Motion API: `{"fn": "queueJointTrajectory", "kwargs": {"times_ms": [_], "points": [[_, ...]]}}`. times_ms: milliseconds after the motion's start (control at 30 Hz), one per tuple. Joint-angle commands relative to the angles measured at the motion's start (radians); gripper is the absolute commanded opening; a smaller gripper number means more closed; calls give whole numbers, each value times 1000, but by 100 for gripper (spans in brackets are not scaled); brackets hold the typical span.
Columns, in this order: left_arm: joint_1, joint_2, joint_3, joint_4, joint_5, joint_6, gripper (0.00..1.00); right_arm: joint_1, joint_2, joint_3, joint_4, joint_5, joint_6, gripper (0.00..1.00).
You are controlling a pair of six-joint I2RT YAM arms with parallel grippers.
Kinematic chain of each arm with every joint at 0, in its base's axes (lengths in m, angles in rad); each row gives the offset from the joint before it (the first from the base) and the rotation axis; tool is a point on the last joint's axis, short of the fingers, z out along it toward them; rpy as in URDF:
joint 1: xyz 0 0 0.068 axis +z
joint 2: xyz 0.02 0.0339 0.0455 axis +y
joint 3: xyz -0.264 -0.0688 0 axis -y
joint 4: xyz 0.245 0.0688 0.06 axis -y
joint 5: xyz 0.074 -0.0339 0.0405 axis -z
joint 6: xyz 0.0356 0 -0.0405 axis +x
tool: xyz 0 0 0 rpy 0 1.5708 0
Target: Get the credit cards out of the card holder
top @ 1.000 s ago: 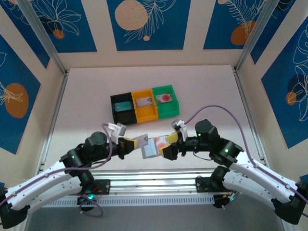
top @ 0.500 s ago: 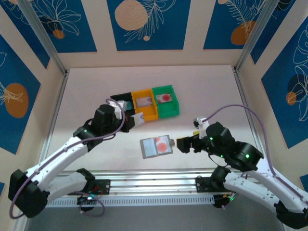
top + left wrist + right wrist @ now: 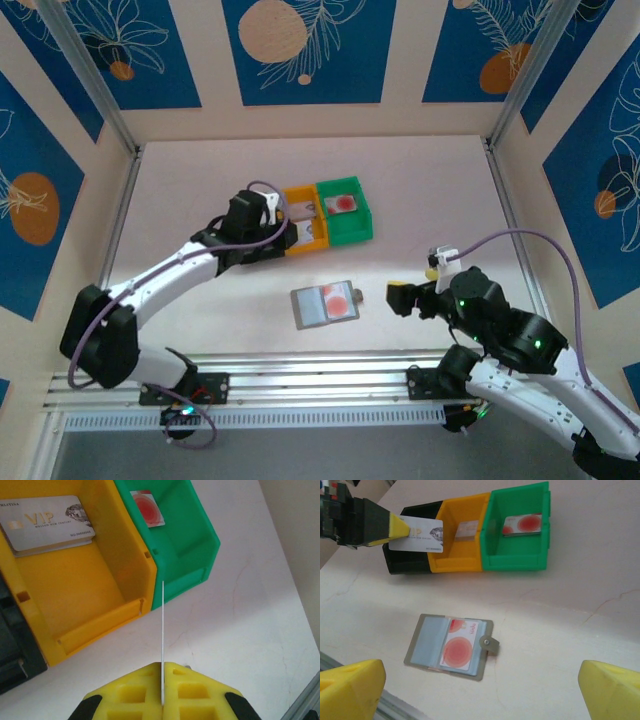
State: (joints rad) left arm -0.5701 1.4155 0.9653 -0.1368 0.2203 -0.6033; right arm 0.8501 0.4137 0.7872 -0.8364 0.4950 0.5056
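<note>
The card holder [image 3: 323,303] lies open and flat on the table, near the front [image 3: 426,645]. A pale credit card with a big red dot [image 3: 457,651] sits in its clear pocket. My left gripper [image 3: 163,667] is shut on a greyish credit card [image 3: 163,625], seen edge-on, just in front of the orange bin [image 3: 75,580]. From the right wrist view that card [image 3: 420,539] hangs over the black bin's [image 3: 410,562] front. My right gripper [image 3: 480,690] is open and empty, to the right of the holder [image 3: 400,297].
Three joined bins stand behind the holder: black, orange [image 3: 305,228], green [image 3: 348,215]. A grey VIP card [image 3: 47,522] lies in the orange bin and a red-dot card [image 3: 146,507] in the green one [image 3: 190,535]. A metal rail [image 3: 320,385] runs along the front.
My left gripper has carried the greyish card from the holder back to the bins. My right gripper has let go of the holder and drawn off right; the holder now lies on the table.
</note>
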Motion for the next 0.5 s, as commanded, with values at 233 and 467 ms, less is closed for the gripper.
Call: {"fn": "queueJointTrajectory", "kwargs": {"times_ms": [233, 467], "points": [[28, 143, 123, 5, -78, -29, 0, -13, -77, -26, 13, 16, -18, 99], [54, 251, 174, 28, -82, -84, 0, -19, -78, -31, 19, -10, -18, 99]]}}
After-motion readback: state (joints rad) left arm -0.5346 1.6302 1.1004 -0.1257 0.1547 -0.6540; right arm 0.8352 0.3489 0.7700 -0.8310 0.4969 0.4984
